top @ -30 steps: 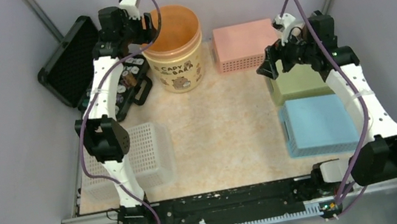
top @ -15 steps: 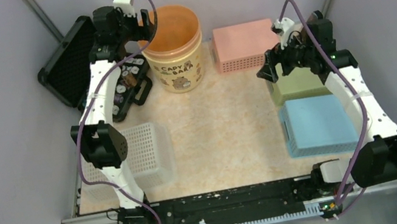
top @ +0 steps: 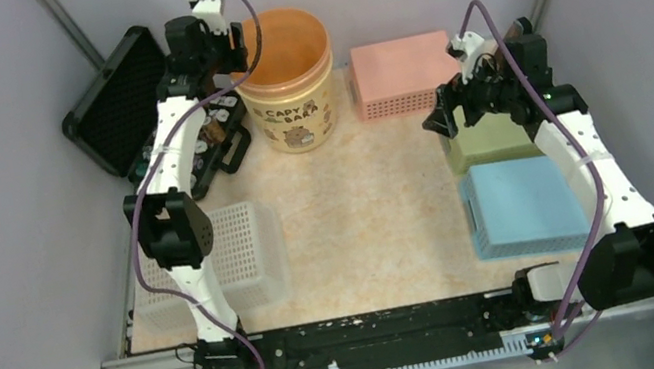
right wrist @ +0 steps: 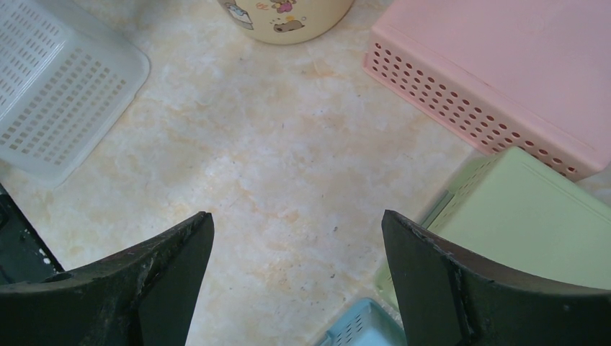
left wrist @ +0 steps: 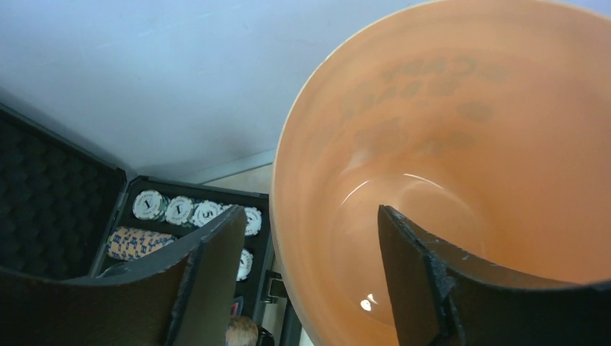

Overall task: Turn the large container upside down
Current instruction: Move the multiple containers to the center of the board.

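Top external: one upright cream container (top: 294, 114), orange inside; four baskets (top: 399, 70); left gripper (left wrist: 311, 210) gapes astride its rim, right gripper (right wrist: 295, 214) gapes too.

The large container (top: 289, 79) stands at the back of the table (top: 368, 208), left of centre. The open case (top: 138, 116) lies to its left, with the basket (top: 244, 255) nearer, before the case. Along the right run the back bin (top: 399, 70), middle bin (top: 488, 141) and front bin (top: 520, 206).

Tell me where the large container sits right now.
Top view: the large container stands upright at far centre-left, between the black case and pink basket, left pincer straddling its rim.
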Robot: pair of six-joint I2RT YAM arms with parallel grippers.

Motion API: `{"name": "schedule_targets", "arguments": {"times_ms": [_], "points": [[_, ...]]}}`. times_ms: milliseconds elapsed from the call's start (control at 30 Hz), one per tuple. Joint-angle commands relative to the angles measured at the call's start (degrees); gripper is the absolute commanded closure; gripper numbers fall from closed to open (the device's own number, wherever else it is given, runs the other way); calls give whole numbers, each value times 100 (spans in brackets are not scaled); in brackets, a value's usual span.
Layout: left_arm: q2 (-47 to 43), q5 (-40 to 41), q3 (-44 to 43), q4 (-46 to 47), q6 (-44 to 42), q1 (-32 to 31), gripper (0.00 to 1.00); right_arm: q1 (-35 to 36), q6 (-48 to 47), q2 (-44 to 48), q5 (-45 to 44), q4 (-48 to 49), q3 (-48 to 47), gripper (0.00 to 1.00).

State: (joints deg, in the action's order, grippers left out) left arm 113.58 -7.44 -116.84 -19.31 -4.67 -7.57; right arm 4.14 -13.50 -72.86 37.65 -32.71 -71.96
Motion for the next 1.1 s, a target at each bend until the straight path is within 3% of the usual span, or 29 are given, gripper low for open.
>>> {"name": "schedule_targets", "arguments": {"times_ms": [0, 467, 1067], "points": [[184, 179, -235, 99, -69, 19, 32, 69, -91, 176, 136, 174, 30, 13], [-5, -126, -163, -182, -14, 10, 100, 131, -29, -55, 328, 9, -318, 14], [-1311, -2030, 783, -706, 708, -186, 100, 847, -247, -331, 382, -186, -1714, 16]]}}
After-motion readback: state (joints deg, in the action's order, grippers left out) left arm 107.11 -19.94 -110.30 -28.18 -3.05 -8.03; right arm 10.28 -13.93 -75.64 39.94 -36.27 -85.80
